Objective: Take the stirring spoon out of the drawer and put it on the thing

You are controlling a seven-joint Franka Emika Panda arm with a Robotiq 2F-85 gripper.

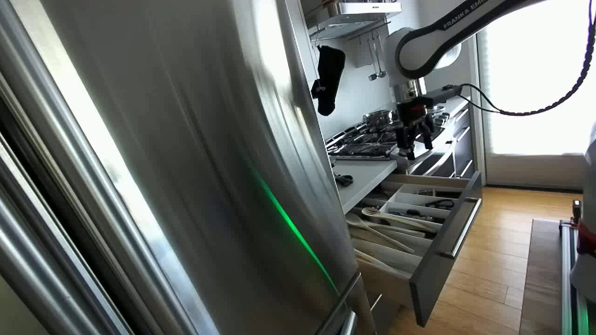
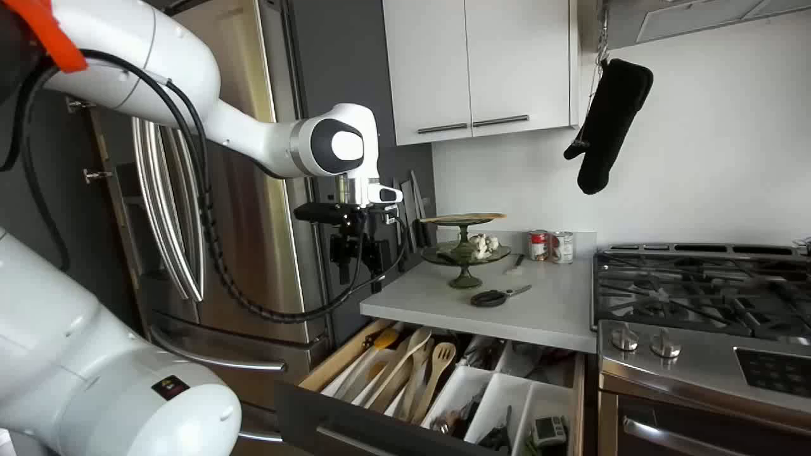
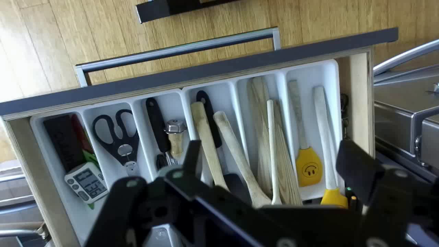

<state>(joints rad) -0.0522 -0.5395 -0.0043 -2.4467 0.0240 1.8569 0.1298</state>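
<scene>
Honey-coloured plank floor point(image 3: 103, 34) running across top of wrist view; wide shallow dark-grey-fronted drawer point(image 3: 212, 69) standing open, mid-frame. Pale wooden slotted spoon point(image 2: 433, 381) lying inside, lower centre in exterior view. Black two-fingered gripper point(image 3: 271, 156) hanging higher, fingers spread wide.

in an exterior view the end effector point(image 2: 360, 282) hangs above the open drawer point(image 2: 374, 427), well apart from it, with free air down toward five o'clock. from the end effector, the refrigerator point(image 2: 266, 247) stands at nine, a looping black cable point(image 2: 285, 316) at eight, and a green tiered stand point(image 2: 464, 252) at three on the bench point(image 2: 551, 297), under whose front edge the drawer's rear disappears. in the wrist view, white dividers point(image 3: 285, 103) wall the drawer front to back; wooden utensils point(image 3: 236, 151) crowd the middle toward five o'clock, while at two o'clock bare floor shows between the handles of two yellow-headed spatulas point(image 3: 308, 168).
</scene>
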